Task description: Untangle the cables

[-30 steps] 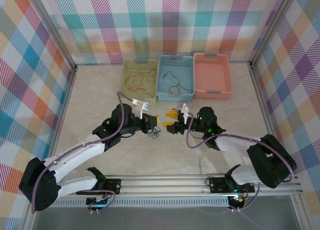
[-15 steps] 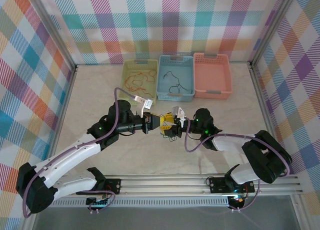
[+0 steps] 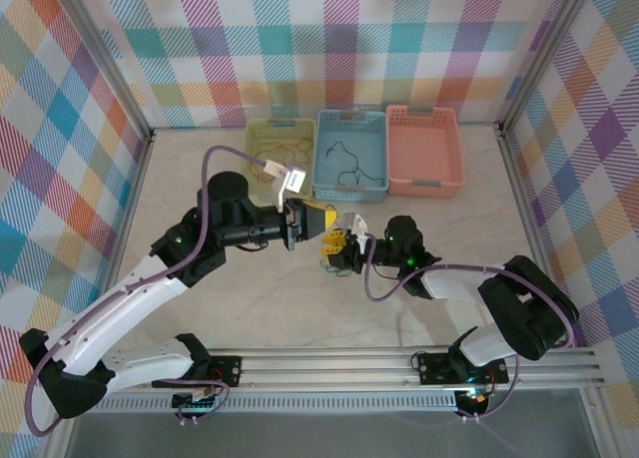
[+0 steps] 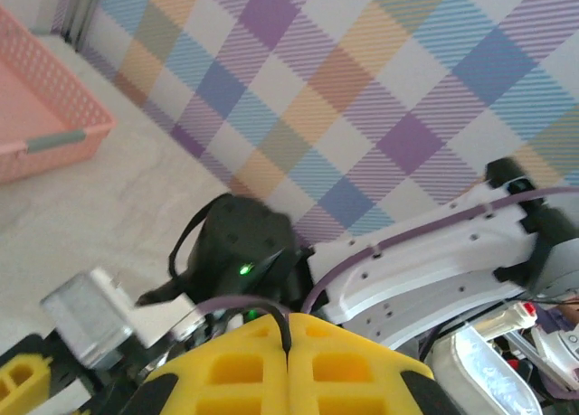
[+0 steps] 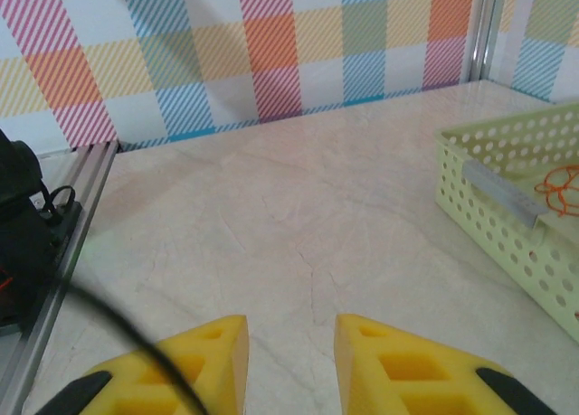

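Note:
My left gripper (image 3: 332,227) is lifted off the table and shut on a thin dark cable (image 4: 282,322), which is pinched between its yellow pads (image 4: 226,361). Just below it, a small tangle of cables (image 3: 326,263) hangs or lies by my right gripper (image 3: 338,250). In the right wrist view my right gripper (image 5: 291,343) is open, with bare table showing through the gap. A dark cable (image 5: 127,329) runs across its left finger (image 5: 194,356), outside the gap.
Three baskets stand in a row at the back. The yellow-green basket (image 3: 281,159) holds red-orange cables, the blue basket (image 3: 350,154) holds black cables, and beside them is a pink basket (image 3: 424,149). The yellow-green basket (image 5: 507,216) is behind and to the left of the right gripper.
The left gripper has risen and moved right and back with the cable in it. The right gripper has barely moved, and its jaws have narrowed.

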`<state>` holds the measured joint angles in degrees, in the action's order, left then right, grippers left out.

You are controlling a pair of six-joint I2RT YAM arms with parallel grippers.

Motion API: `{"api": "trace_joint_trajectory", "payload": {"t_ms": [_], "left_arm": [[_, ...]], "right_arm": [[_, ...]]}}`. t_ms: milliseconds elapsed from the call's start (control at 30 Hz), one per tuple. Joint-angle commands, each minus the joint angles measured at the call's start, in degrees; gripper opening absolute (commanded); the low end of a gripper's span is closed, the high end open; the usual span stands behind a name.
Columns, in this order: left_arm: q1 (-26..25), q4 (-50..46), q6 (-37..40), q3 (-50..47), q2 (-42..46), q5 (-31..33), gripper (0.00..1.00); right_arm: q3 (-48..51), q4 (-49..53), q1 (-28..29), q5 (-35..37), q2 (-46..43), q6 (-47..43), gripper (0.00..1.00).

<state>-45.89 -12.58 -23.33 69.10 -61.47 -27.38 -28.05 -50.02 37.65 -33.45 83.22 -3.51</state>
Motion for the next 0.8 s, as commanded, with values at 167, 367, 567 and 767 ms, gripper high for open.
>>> {"api": "trace_joint_trajectory", "payload": {"t_ms": [167,367,567,767], "left_arm": [[-0.9,-7.0,1.9,12.6,-0.9,1.8,0.00],[-0.9,-9.4,3.1,18.6,-0.5,3.7,0.00],[-0.8,-10.4,4.1,22.0,0.9,5.8,0.00],[-0.8,-10.4,4.0,23.2,2.7,6.7,0.00]], "right_arm": [[-2.7,2.3,0.4,1.5,1.5,-0.9,0.32],[-3.4,3.8,0.4,1.9,2.0,-1.0,0.30],[-3.7,4.3,0.4,2.2,2.3,-1.1,0.28],[-4.2,5.5,0.4,3.1,2.6,-1.2,0.25]]}}
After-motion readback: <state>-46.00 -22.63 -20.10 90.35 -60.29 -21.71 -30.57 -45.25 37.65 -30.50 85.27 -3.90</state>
